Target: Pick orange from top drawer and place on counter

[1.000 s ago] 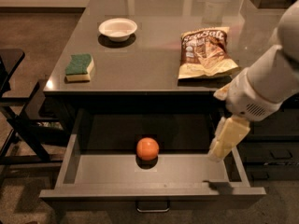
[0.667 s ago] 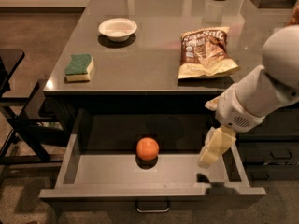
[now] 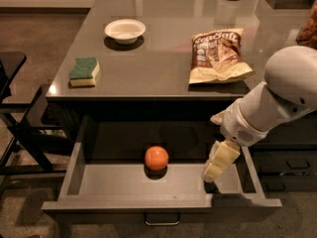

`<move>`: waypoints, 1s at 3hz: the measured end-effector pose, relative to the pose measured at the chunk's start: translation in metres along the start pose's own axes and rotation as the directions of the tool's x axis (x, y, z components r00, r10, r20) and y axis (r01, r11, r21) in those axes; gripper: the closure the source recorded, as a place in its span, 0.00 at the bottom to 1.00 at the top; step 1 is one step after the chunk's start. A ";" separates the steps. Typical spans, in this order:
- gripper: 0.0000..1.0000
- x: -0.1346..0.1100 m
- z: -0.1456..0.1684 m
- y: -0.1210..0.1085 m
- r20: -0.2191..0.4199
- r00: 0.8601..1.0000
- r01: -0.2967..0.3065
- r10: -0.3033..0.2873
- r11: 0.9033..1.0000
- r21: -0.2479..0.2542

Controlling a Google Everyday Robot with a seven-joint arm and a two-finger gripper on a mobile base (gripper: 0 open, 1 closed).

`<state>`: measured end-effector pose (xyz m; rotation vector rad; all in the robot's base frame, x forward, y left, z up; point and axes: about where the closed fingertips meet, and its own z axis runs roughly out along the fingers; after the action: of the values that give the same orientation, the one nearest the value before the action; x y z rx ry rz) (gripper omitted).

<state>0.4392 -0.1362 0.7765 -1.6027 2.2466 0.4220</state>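
Orange mid top drawer. Gripper at drawer's right end, well apart from fruit (fingers spread). We'd shift left, centre over orange, descend clear of counter edge.

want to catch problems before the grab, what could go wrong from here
1. The gripper hangs inside the top drawer, to the right of the orange and apart from it. A sideways nudge could roll the round fruit away.
2. The arm sits close to the drawer's right wall and in front of the counter edge, so it might clip either on lifting.
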 end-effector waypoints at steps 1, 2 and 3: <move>0.00 0.004 0.013 0.004 0.027 0.999 -0.016 0.017 1.000 -0.012; 0.00 0.004 0.049 0.009 0.083 0.996 -0.019 0.021 1.000 -0.024; 0.00 -0.004 0.080 -0.001 0.149 0.989 -0.024 0.024 1.000 -0.002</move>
<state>0.4499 -0.0985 0.7068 -1.4941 2.1556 0.5307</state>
